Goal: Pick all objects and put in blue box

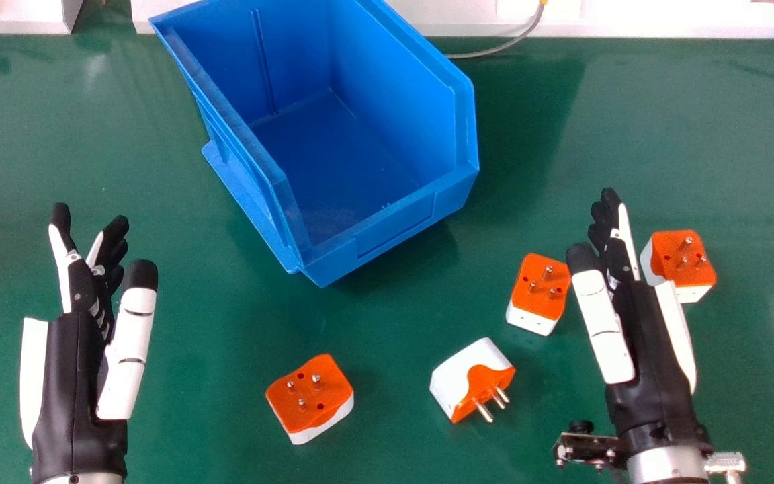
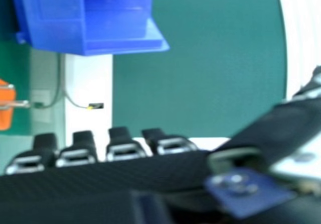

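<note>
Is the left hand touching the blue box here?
Apart. In the head view, the green table shows plainly between the left hand and the nearest side of the blue box.

Green tabletop (image 1: pixel 179 417) with white panels (image 1: pixel 696 20) along its far edge.

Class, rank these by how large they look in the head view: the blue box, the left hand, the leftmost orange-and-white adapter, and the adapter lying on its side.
1. Blue box
2. Left hand
3. Leftmost adapter and side-lying adapter: too alike to rank
</note>
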{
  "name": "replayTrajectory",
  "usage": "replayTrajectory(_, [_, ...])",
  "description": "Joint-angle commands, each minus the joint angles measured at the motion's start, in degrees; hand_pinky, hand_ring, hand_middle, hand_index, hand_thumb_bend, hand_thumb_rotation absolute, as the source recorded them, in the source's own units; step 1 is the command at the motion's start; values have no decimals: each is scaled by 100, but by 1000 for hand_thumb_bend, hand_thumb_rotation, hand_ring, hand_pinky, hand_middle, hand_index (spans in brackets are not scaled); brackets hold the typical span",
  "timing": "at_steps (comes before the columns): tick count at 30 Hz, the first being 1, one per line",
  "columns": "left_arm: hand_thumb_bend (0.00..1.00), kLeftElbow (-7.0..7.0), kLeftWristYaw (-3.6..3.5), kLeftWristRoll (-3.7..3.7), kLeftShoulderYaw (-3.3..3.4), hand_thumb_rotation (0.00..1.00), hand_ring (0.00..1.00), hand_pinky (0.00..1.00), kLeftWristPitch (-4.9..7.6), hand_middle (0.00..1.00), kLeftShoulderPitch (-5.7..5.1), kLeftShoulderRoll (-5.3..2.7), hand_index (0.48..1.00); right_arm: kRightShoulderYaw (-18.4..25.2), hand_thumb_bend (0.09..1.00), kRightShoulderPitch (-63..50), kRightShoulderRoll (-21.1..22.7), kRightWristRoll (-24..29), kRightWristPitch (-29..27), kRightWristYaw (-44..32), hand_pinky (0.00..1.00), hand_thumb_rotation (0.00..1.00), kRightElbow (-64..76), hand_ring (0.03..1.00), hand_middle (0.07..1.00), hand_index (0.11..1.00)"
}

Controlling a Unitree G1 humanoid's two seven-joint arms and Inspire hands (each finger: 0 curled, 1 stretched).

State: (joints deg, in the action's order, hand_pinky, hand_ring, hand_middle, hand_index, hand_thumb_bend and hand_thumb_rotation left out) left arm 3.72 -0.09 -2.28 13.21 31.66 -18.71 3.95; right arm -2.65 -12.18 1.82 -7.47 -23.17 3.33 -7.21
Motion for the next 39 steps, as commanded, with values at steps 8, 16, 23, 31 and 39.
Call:
replayTrajectory(8, [545, -98, 72, -5, -42, 887, 944, 950, 97, 934, -24, 32, 938, 44, 438, 8, 13, 9, -94, 35, 973, 1000, 121, 1000, 1000, 1000])
replayTrajectory(16, [556, -127, 103, 18, -59, 875, 942, 939, 46, 932, -24, 27, 935, 37, 453, 24, 49, -10, -88, 11, 970, 1000, 129, 1000, 1000, 1000])
replayTrajectory(23, [542, -90, 108, 36, -75, 873, 945, 952, 83, 933, -20, 9, 937, 110, 575, 39, 21, -72, -12, 151, 991, 1000, 294, 1000, 1000, 1000])
replayTrajectory(31, [550, -121, 134, 24, -89, 850, 937, 929, -17, 924, 1, -6, 927, 416, 549, 328, 235, -718, -421, 823, 994, 1000, 61, 1000, 1000, 1000])
replayTrajectory(39, [557, -111, 169, 10, -108, 848, 941, 950, -33, 919, -14, -4, 924, 636, 436, 644, 697, -1841, -455, 1856, 1000, 1000, -309, 1000, 1000, 1000])
